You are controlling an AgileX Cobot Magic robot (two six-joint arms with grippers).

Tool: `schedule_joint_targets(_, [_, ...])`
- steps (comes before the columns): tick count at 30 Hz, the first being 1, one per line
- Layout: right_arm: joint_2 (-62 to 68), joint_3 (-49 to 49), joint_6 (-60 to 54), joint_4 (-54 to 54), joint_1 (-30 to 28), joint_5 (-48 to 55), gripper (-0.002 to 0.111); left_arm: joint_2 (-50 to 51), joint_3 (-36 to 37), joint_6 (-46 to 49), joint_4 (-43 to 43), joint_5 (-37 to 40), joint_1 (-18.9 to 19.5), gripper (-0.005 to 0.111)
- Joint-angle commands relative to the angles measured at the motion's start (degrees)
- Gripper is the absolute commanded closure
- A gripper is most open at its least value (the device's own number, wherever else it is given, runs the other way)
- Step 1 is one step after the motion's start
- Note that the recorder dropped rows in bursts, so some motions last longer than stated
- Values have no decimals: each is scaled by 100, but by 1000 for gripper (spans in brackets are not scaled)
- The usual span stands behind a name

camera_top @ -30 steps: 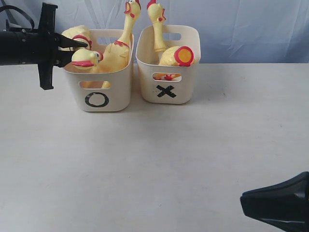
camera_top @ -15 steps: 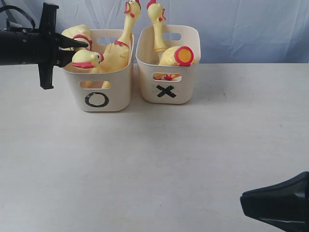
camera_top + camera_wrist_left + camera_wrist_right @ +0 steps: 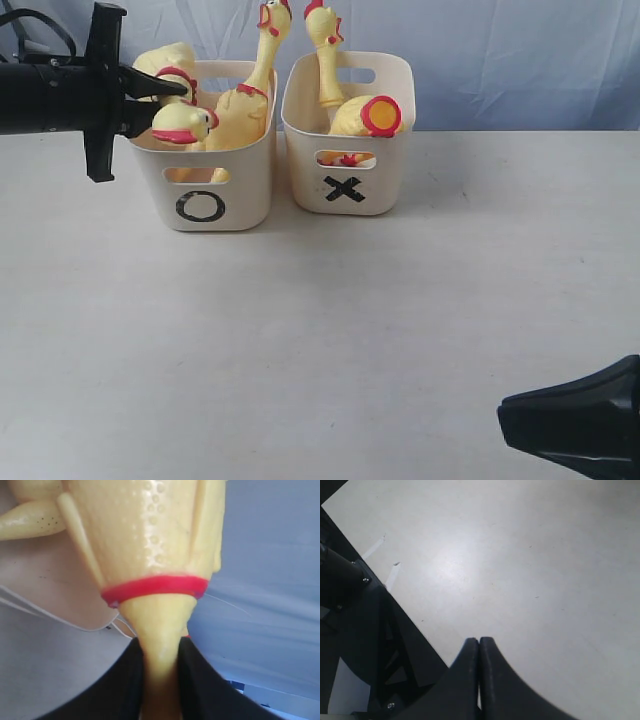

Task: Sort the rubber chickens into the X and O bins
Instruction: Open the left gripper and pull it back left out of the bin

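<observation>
At upper left the left gripper [image 3: 163, 102], clamped on a rubber chicken's [image 3: 163, 60] neck, is over the O bin's [image 3: 240, 200] left rim beside the X bin [image 3: 385, 195], while the right gripper [image 3: 479, 650], jaws pressed together, sits lower right by wide bare table [image 3: 320, 330].

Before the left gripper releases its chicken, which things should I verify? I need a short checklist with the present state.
1. Left gripper clamped on held chicken's neck: ok.
2. Held chicken fully over O bin, not its rim: cannot tell.
3. Free room in O bin: crowded, cannot tell.
4. X bin apart from left gripper: ok.
5. Right gripper shut, empty, away from both bins: ok.
</observation>
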Motion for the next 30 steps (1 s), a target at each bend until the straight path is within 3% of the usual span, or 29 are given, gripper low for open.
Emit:
schedule_joint_targets(1, [-37,26,-44,30,6,-49,109,20,-48,89,-122,-13,-36,69])
schedule_joint_targets(5, [-37,26,-44,30,6,-49,109,20,-48,89,-149,-13,-36,51])
schedule_joint_targets(9, [-37,26,-44,30,6,-38,109,20,-48,89,-137,-53,-36,45])
schedule_joint_targets(26, [-37,26,-44,30,6,-38,109,-54,-48,404,-168,5,-36,46])
schedule_joint_targets(30, [-37,26,-44,30,6,-38,109,-182,-48,567,-168,44,-36,56])
